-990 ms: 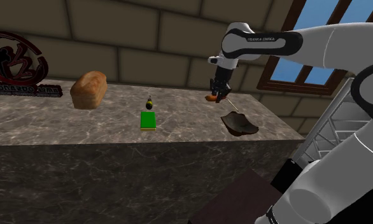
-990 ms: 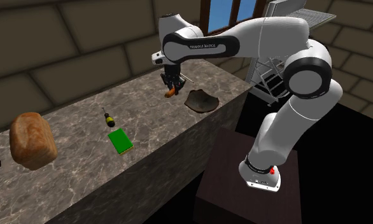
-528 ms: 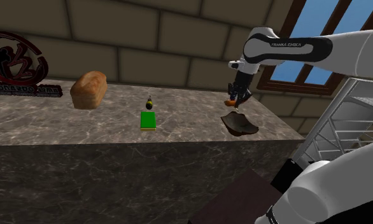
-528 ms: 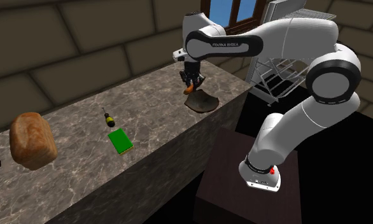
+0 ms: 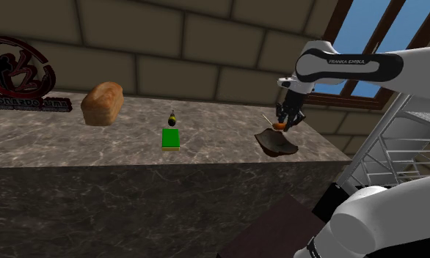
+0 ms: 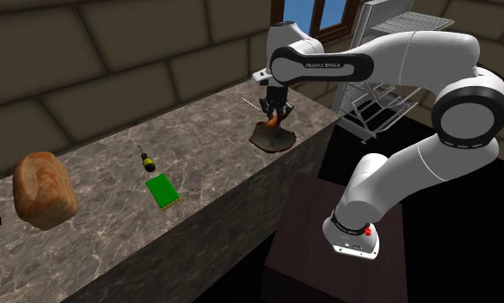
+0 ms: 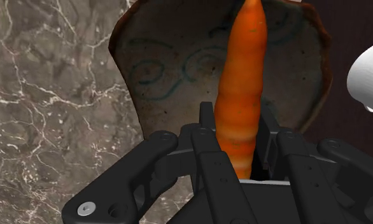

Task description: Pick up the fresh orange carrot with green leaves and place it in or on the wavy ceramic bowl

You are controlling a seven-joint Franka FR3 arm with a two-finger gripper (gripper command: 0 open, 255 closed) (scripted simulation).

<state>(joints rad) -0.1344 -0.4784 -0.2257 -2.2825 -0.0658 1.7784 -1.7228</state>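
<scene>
The tool [image 7: 238, 137] is closed on the carrot [image 7: 244, 76]: its two black fingers [image 7: 207, 137] press the thick end from either side, and the orange root runs out past the fingertips, tapering to its tip. In the wrist view the carrot lies across the inside of the wavy bowl [image 7: 160, 70], a brownish dish with faint blue scrolls and a dark, uneven rim; whether the tip touches the bowl I cannot tell.

In the shoulder view the tool [image 5: 283, 119] hangs from the white arm just above the bowl [image 5: 278, 144], with the carrot [image 5: 279, 125] showing as a spot of orange over the rim's far side. A thin pale line sticks out from it toward ten o'clock, perhaps the stalk of the leaves. In the second exterior view the tool [image 6: 276, 110] and carrot [image 6: 273, 119] sit likewise right over the bowl [image 6: 273, 139], near the tabletop's [image 5: 59, 143] end.

On the marbled tabletop, at about nine o'clock from the bowl in the shoulder view, lies a flat green sponge [image 5: 171, 138], with a small screwdriver just beyond it at twelve. Farther toward nine stands a loaf of bread [image 5: 102, 102], and past that a dark red sign [image 5: 19, 73] against the stone wall. At two o'clock from the bowl is a window [image 5: 375, 51]; at three, a wire rack [image 5: 397, 146].
</scene>
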